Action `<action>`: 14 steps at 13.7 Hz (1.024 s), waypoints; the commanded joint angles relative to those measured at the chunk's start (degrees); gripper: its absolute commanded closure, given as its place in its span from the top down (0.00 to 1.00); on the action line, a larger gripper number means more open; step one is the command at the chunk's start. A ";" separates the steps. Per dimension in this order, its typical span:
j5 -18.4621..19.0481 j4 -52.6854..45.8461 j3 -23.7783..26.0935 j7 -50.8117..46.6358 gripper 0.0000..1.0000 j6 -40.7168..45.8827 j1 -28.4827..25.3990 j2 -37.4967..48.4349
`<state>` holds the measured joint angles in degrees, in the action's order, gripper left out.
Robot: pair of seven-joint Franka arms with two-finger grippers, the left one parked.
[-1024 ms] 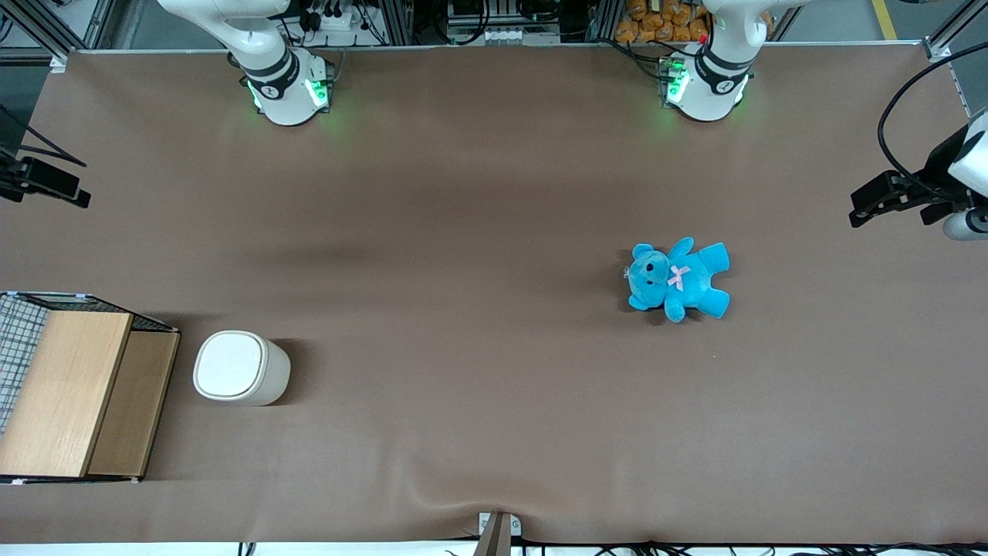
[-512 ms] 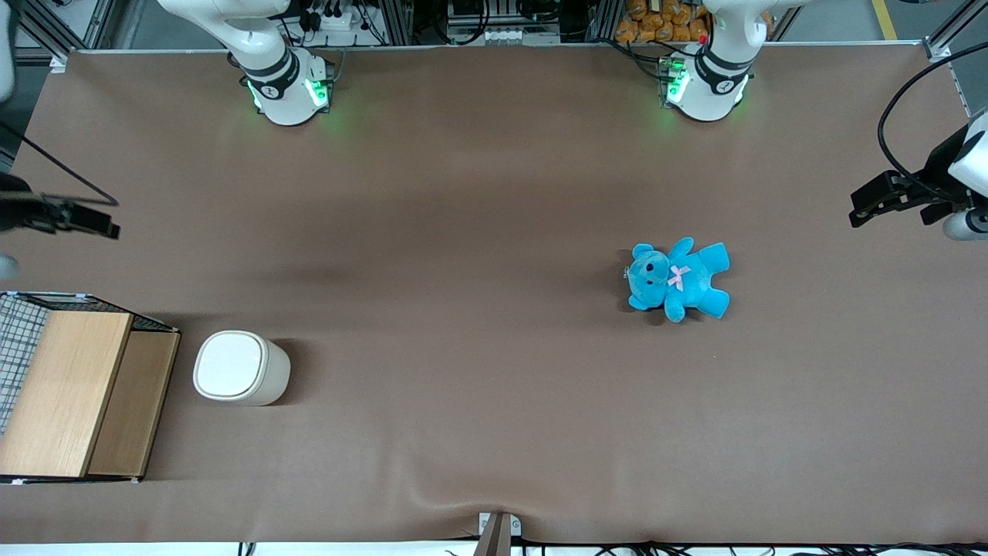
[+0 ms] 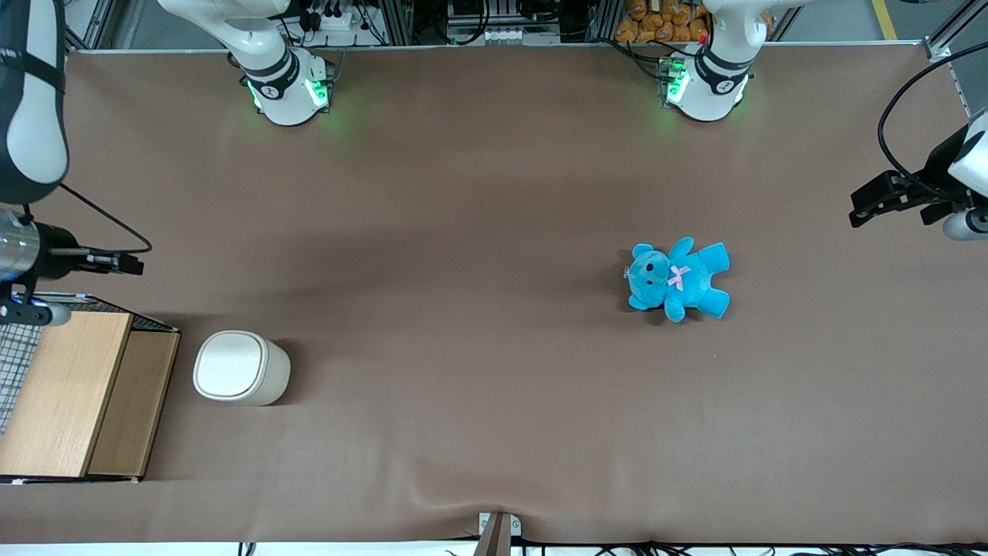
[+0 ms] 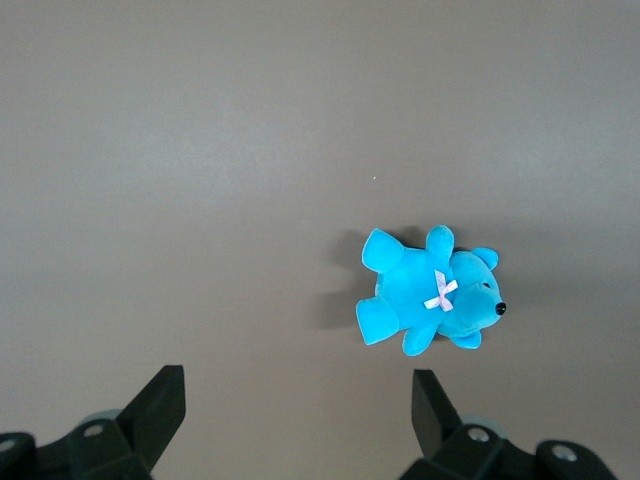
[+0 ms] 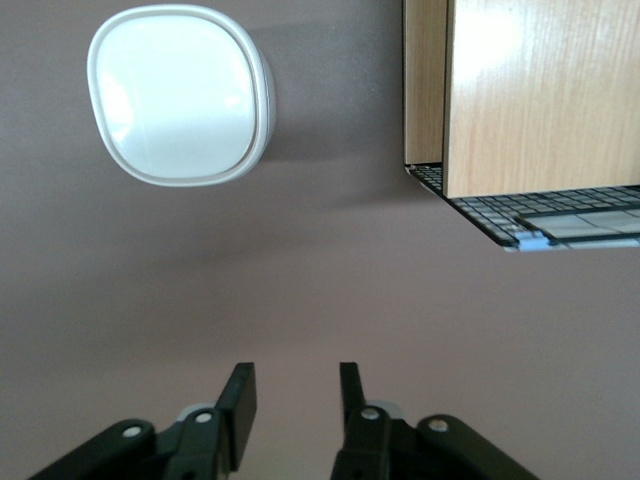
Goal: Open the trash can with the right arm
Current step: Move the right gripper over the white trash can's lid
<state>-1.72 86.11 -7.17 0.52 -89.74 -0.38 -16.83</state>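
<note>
The trash can (image 3: 241, 368) is a small cream-white bin with its flat pale lid down, standing on the brown table beside the wooden-topped box. It also shows in the right wrist view (image 5: 180, 95), lid flat and shut. The right arm (image 3: 31, 100) reaches in at the working arm's end of the table. Its gripper (image 3: 133, 264) hangs above the table, farther from the front camera than the trash can and apart from it. In the right wrist view the gripper (image 5: 295, 375) is open with nothing between its fingers.
A wooden-topped box with wire mesh (image 3: 69, 394) stands right beside the trash can and shows in the right wrist view (image 5: 540, 90). A blue plush bear (image 3: 678, 278) lies toward the parked arm's end, also in the left wrist view (image 4: 430, 295).
The right arm has swung further into the front view. Its gripper has moved in over the table and nearer the front camera, closer to the trash can. The can and bear have not moved.
</note>
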 commanded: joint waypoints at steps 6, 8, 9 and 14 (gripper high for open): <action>-1.27 -0.94 0.40 -1.84 0.12 -13.33 0.21 -7.41; -1.27 -1.29 0.40 -1.75 0.10 -18.17 0.29 -10.14; -1.36 -1.29 0.40 -2.01 0.08 -18.89 -0.05 -11.19; -4.69 -1.64 0.49 -2.54 0.00 -19.77 -1.11 -14.89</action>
<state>-4.26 86.04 -6.76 -1.35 -109.64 -1.55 -30.21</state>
